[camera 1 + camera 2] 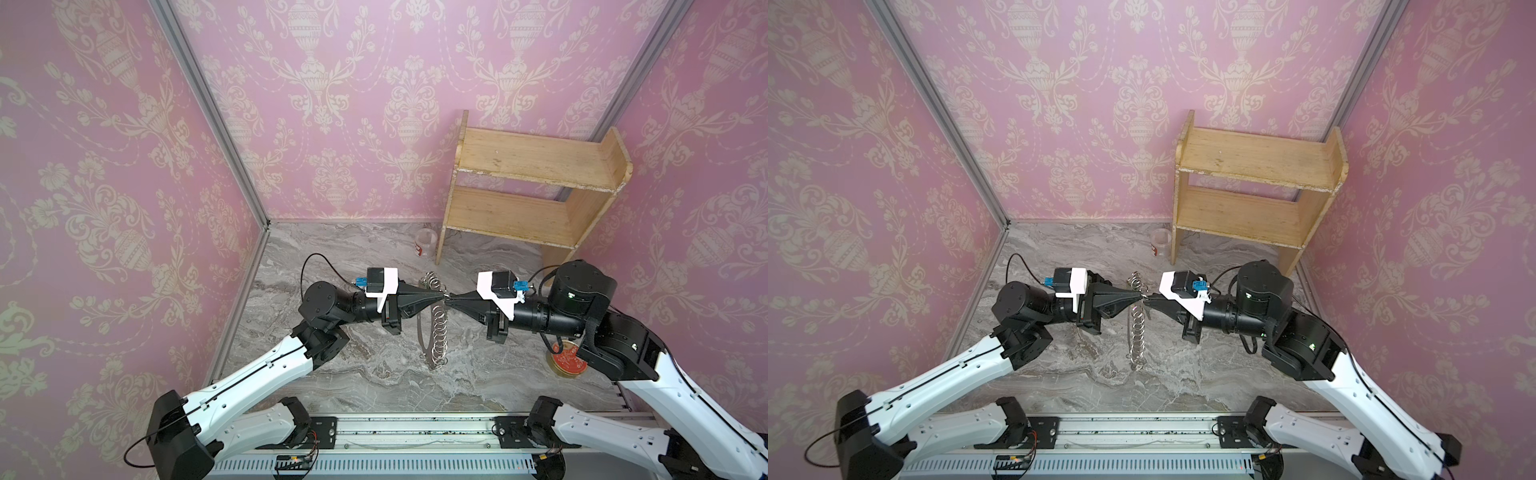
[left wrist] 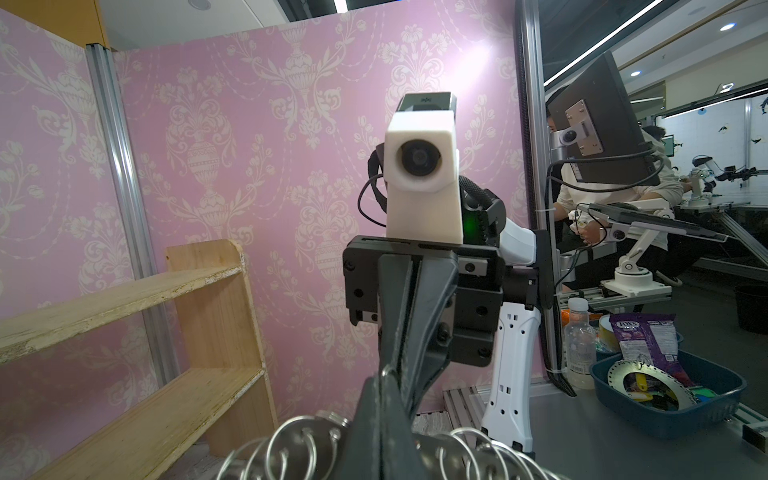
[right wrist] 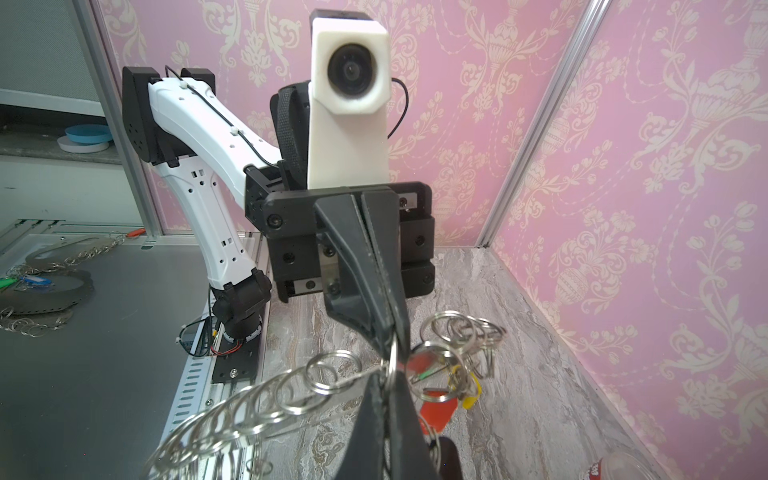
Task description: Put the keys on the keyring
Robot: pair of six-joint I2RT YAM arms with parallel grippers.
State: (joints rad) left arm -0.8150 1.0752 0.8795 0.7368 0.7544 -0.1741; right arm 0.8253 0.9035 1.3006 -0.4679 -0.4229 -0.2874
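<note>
Silvery keyring hangs mid-air, one link pinched by both the left jaws and the right jaws, clamped tip to tip, with the tagged keys just beside, so uneven pulling might slip that thin link free onto the marble-patterned desk, walled in pink damask wallpaper beside a wooden shelf.

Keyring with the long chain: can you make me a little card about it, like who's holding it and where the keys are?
keyring: chain of silvery rings, stretching away on both sides of the pinch
left gripper: fingers shut on one ring
right gripper: fingers shut at the same ring, tip to tip
keys: red, yellow and green tags, bunched beside the pinch
nearby: red-lidded tin, clear jar, wooden shelf
</note>
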